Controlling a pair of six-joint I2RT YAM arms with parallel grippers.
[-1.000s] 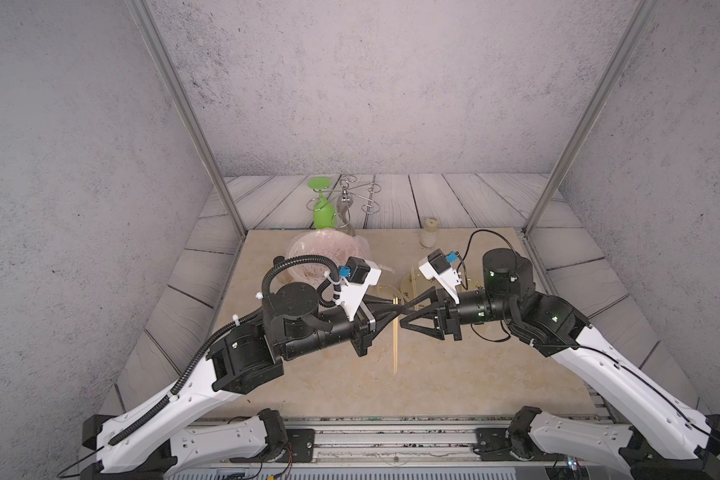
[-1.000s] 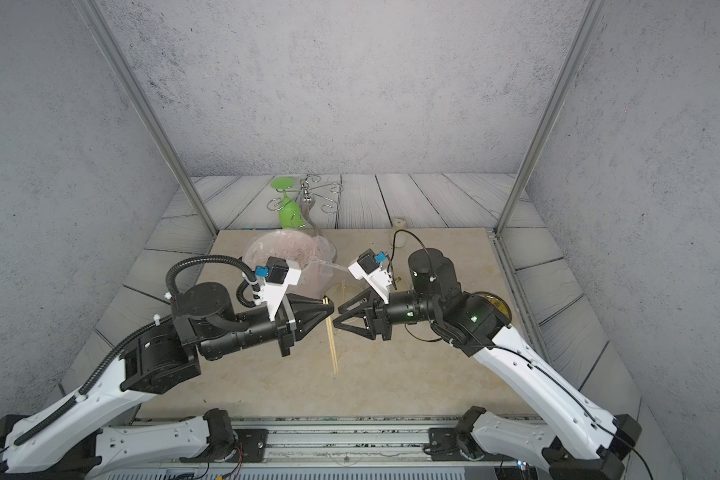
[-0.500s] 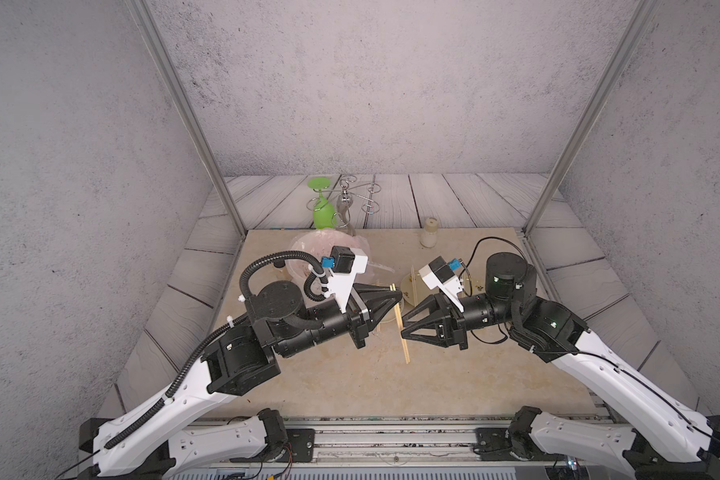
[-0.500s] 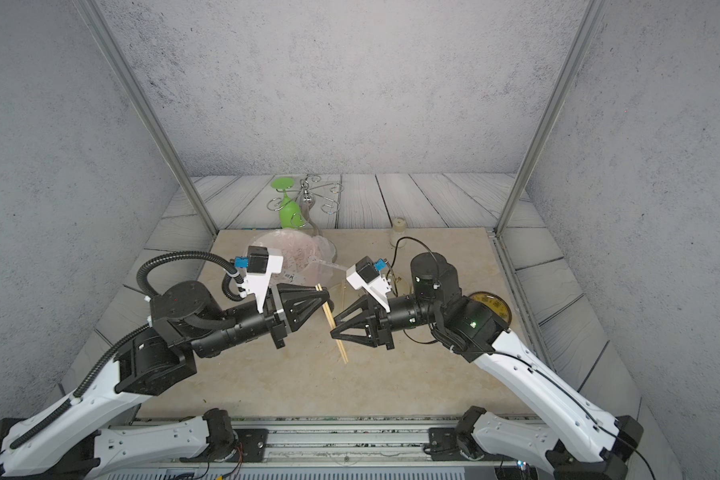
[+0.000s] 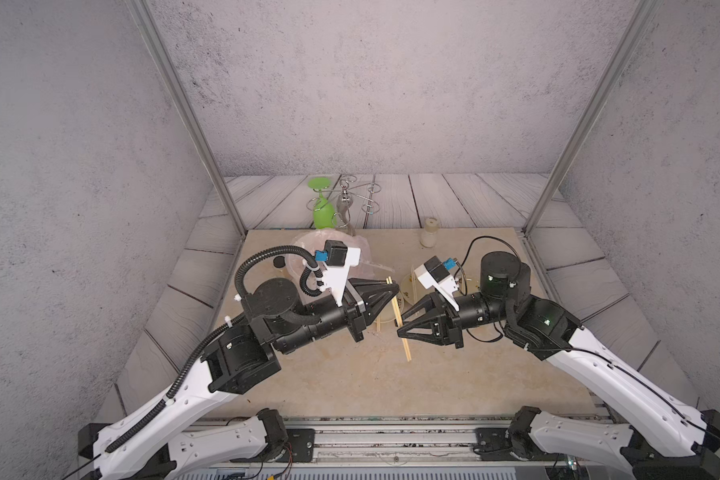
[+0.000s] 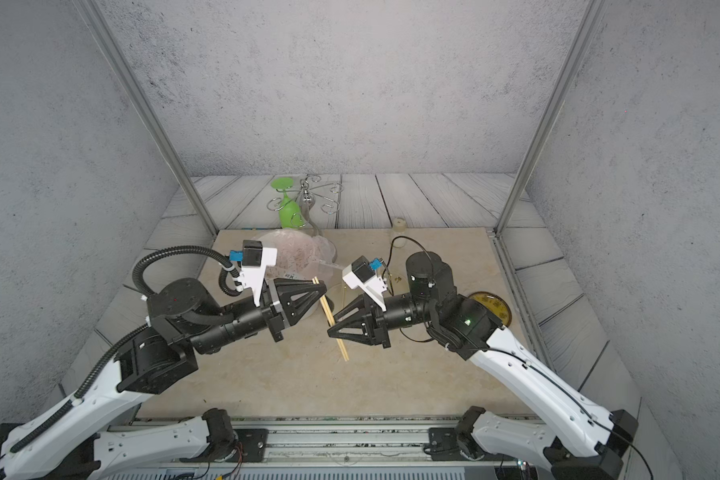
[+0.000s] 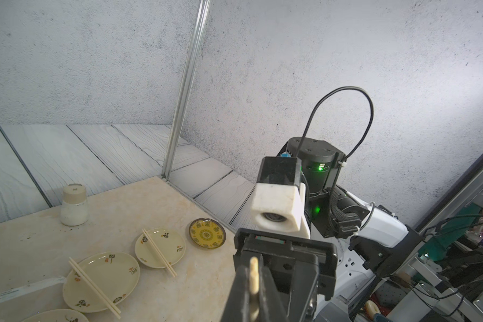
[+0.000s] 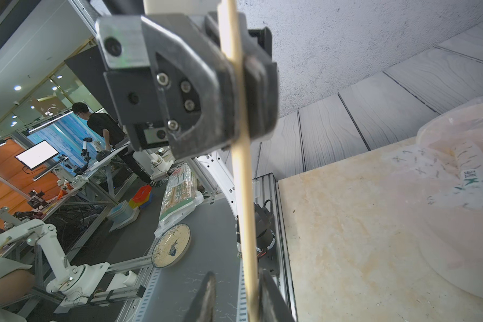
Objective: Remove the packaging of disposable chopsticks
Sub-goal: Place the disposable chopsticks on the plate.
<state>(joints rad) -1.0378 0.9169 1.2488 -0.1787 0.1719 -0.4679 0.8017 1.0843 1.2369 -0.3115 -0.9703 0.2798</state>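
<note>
My left gripper (image 5: 393, 289) is shut on the upper end of a bare pair of disposable chopsticks (image 5: 399, 316), held slanting in the air above the table in both top views. The wooden tip (image 7: 253, 264) shows between its black fingers (image 7: 241, 281). My right gripper (image 5: 400, 332) stands open around the lower part of the same sticks (image 8: 246, 217); they lie against one finger (image 8: 265, 284), with a gap to the other. A clear packaging sleeve (image 7: 14, 291) lies flat on the table, and another (image 6: 327, 264) sticks out by the bag.
Two cream plates (image 7: 123, 267) (image 7: 176, 245) each carry a pair of chopsticks. A yellow dish (image 7: 207, 237) and a white shaker (image 7: 73, 205) stand nearby. A pinkish translucent bag (image 5: 308, 253) sits at the back left, with a green glass (image 5: 323, 212) on a wire rack behind.
My left gripper has drawn back and up with the chopsticks, which now slant. My right gripper has moved lower along them and its jaws have narrowed.
</note>
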